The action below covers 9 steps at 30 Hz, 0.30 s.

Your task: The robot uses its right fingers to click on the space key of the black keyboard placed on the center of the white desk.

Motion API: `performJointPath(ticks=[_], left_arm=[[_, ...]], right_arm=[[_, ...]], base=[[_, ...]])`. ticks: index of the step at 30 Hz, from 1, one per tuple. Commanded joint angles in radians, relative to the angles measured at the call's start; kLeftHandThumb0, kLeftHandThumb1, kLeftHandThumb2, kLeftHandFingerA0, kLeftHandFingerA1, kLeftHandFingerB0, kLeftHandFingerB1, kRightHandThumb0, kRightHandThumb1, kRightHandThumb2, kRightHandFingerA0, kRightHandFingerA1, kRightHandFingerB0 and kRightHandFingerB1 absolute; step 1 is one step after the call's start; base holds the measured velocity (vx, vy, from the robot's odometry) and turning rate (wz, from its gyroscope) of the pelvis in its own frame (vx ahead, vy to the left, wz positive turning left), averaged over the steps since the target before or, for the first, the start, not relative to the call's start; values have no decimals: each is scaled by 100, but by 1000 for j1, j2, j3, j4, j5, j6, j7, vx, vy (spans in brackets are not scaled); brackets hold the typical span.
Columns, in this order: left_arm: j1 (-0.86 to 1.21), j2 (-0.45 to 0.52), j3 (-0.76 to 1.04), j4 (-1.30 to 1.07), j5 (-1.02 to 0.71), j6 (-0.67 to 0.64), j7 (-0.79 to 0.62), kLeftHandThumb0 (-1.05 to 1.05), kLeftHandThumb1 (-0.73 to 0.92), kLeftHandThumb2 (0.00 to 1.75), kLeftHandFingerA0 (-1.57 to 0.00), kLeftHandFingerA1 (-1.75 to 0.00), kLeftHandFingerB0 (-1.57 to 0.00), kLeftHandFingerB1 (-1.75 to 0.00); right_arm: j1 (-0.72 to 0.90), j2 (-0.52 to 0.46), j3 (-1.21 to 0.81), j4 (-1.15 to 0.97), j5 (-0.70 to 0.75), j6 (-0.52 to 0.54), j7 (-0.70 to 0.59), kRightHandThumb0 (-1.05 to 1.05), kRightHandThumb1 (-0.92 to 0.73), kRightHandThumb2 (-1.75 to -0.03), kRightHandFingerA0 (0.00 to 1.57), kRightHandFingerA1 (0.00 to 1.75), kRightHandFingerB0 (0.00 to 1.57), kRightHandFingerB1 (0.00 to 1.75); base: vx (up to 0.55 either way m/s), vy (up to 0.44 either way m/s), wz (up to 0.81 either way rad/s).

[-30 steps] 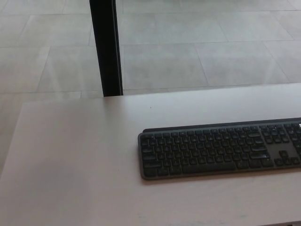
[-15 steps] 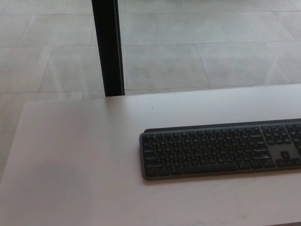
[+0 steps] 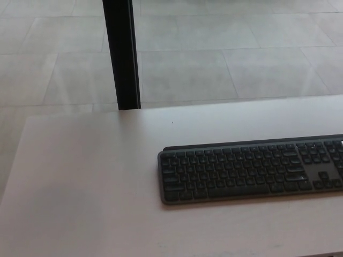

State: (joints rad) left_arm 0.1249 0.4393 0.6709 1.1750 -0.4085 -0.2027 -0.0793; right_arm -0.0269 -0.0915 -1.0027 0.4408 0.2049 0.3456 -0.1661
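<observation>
Black keyboard (image 3: 252,170) lies flat on the white desk (image 3: 91,182), in the lower right of the frame, long side roughly parallel to the desk's near edge. Its right end runs off the right border, so the full width doesn't show. Space key (image 3: 237,190) is the long bar in the bottom row, nearest the camera, mid-span of the visible part. Nothing is touching it.

Neither robot hand is in the frame, left or right, so open or closed can't be told for either. This scene fits both a moment ahead of a press and one after the hand has pulled clear; a clicked key leaves no trace.

Beyond the desk: a black vertical post (image 3: 121,53) in the upper left, grey tiled floor (image 3: 230,59) across the top.

Risks, as judgement:
- Fingers are thick and the neighbouring keys sit tight against the space bar, so a slightly high approach likely hits the row above or two keys at once.
- Keyboard is loose on a smooth top; an angled push could slide it.
- Low contrast between dark keys makes the bar's edges hard to pick out.
</observation>
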Motion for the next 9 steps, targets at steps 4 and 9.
performJointPath(ticks=[4, 9], left_arm=[[9, 20, -13, 0, 8, -2, -1, -35, 58, 56, -68, -62, -64, -54], [11, 22, -13, 4, 4, 3, 1, -31, 57, 56, -71, -65, -67, -56]], right_arm=[[90, -36, 138, -42, 20, 1, 30, -59, -30, -90, 115, 104, 89, 85], [135, -28, 186, -79, 42, -7, 55, -60, -31, -89, 115, 104, 82, 81]], base=[[0, 0, 0], [0, 0, 0]])
